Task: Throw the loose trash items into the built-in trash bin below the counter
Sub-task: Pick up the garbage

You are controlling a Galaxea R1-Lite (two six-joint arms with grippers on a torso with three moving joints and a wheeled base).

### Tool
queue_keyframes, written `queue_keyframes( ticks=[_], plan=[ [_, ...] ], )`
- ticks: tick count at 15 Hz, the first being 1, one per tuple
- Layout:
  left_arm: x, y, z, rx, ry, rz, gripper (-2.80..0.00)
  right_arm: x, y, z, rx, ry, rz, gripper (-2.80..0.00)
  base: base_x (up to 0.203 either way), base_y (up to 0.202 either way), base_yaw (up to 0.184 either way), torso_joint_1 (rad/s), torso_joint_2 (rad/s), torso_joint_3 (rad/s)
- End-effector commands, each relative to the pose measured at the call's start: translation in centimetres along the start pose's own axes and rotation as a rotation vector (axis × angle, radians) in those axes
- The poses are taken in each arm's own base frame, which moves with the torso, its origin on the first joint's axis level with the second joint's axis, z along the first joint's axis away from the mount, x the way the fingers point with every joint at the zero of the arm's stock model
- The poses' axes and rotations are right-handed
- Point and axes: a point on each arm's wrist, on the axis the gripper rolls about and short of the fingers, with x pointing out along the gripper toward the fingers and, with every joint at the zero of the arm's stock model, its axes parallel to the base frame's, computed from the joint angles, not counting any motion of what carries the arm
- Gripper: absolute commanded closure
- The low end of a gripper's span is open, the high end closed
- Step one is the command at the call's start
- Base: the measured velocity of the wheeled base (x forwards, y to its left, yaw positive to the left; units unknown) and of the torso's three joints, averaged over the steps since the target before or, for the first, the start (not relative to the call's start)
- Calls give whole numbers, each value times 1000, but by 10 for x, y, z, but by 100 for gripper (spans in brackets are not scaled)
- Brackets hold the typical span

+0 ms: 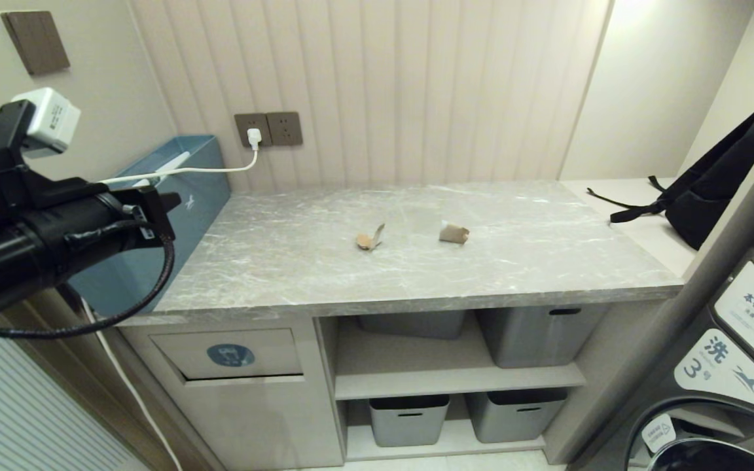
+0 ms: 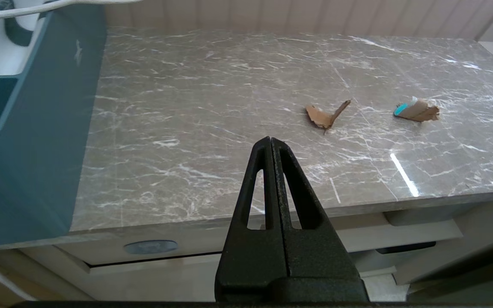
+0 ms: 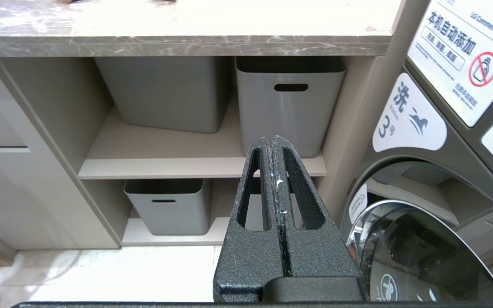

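In the head view, two loose trash items are seen on the grey marble surface [image 1: 416, 261]: a brown paper scrap [image 1: 370, 239] near the middle and, apart from it toward the right, a crumpled brown wrapper [image 1: 453, 233]. The built-in trash bin [image 1: 231, 355], marked by a blue oval sticker, is set in the cabinet front below the surface's left end. The left arm is raised at the left edge, in front of a teal-blue box [image 1: 197, 190]. A black backpack [image 1: 711, 196] lies at the far right.

In the left wrist view, the left pincer [image 2: 271, 139] is shown pressed together and empty, above the surface's front part, short of the scrap and the turquoise-tipped wrapper.

In the right wrist view, the right pincer [image 3: 271, 138] is likewise closed on nothing, held low before grey plastic tubs [image 3: 289, 102] on the shelves, beside a washing machine [image 3: 435, 179].
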Motion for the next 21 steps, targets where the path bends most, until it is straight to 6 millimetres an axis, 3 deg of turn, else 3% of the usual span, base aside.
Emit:
queue_keyframes(
  ticks=[1, 4, 12, 16, 19, 21],
  plan=[
    [-1, 0, 1, -2, -5, 2, 0, 0, 0, 0, 0, 1, 1, 0, 0, 0, 0, 0, 0, 0],
    [1, 1, -1, -1, 3, 4, 0, 0, 0, 0, 0, 1, 1, 0, 33, 0, -1, -3, -1, 4],
    [14, 3, -12, 4, 55, 29, 0, 0, 0, 0, 0, 1, 1, 0, 160, 0, 0, 6, 2, 4],
    [16, 8, -24, 19, 261, 7, 0, 0, 0, 0, 0, 1, 0, 0, 0, 0, 0, 0, 0, 0],
    [10, 6, -27, 24, 446, -87, 0, 0, 0, 0, 0, 1, 1, 0, 0, 0, 0, 0, 0, 0],
    [17, 2, -26, 4, 478, -181, 0, 0, 0, 0, 0, 1, 1, 0, 0, 0, 0, 0, 0, 0]
  ],
)
